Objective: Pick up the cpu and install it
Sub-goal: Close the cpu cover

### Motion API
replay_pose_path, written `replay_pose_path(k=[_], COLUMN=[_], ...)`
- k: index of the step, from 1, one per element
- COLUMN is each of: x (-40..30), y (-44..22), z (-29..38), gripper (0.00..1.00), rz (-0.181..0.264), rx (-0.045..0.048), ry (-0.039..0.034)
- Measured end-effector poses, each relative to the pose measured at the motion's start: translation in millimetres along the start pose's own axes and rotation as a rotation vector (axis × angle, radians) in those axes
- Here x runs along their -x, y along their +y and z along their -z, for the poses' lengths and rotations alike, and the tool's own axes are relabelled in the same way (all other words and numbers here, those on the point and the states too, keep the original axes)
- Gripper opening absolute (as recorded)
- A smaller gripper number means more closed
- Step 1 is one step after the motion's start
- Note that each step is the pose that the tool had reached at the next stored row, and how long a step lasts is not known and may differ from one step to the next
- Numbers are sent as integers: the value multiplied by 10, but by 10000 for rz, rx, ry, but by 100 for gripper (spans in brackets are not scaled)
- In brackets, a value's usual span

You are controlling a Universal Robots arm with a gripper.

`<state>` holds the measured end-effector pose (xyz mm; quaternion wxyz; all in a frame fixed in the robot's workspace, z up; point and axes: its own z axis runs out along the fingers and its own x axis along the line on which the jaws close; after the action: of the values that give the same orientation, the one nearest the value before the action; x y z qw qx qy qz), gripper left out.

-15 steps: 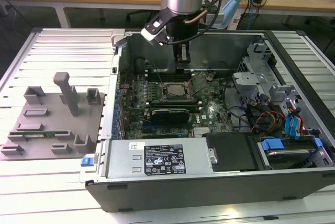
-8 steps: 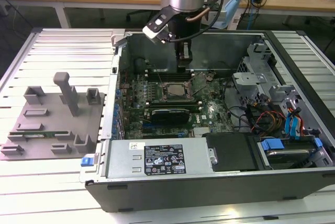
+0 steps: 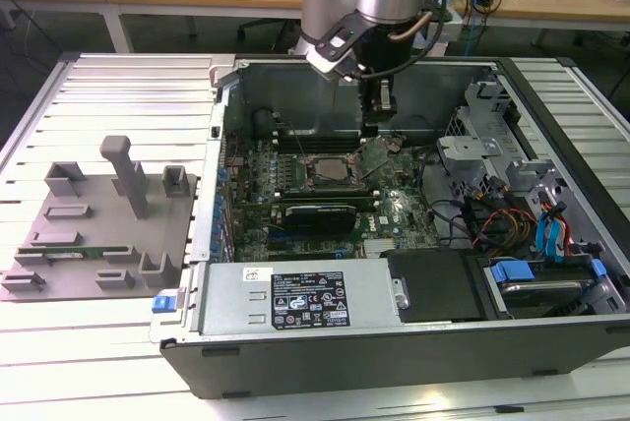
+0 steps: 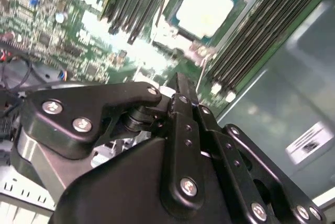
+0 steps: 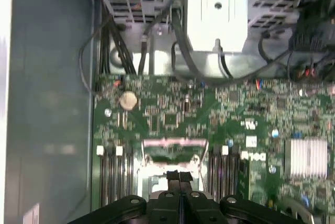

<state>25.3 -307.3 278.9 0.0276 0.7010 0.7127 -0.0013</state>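
The cpu (image 4: pixel 207 1) is a pale silvery square lying flat inside the metal-framed socket (image 3: pixel 330 170) on the green motherboard (image 5: pixel 172 114). The socket's cover plate (image 3: pixel 372 155) stands tilted up on the side toward the exterior view's right. My gripper (image 3: pixel 379 126) hangs inside the open computer case just above that raised plate, beside the cpu and apart from it. Its black fingers (image 5: pixel 179 178) are pressed together with nothing visible between them. A thin wire lever (image 4: pixel 201 72) runs close past the fingertips.
Memory slots (image 4: pixel 131 4) flank the socket. A grey tray (image 3: pixel 98 224) with upright holders lies outside the case at the exterior view's left. The power supply (image 3: pixel 295 298), drive cages (image 3: pixel 472 146) and cables (image 3: pixel 512 224) crowd the case's front and right.
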Motion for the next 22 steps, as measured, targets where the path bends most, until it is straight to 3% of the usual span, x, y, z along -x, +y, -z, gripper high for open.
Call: replay_pose_path(k=[1,8,14,22], x=[2,7,7,-2], y=[78,392,409,402], z=[-2,-17,-35,-232], gripper=[11,11,11,11], rz=[0,-1,0,0], rx=[-1,-1,-2,-1], ry=[-2,-2,-3,-9])
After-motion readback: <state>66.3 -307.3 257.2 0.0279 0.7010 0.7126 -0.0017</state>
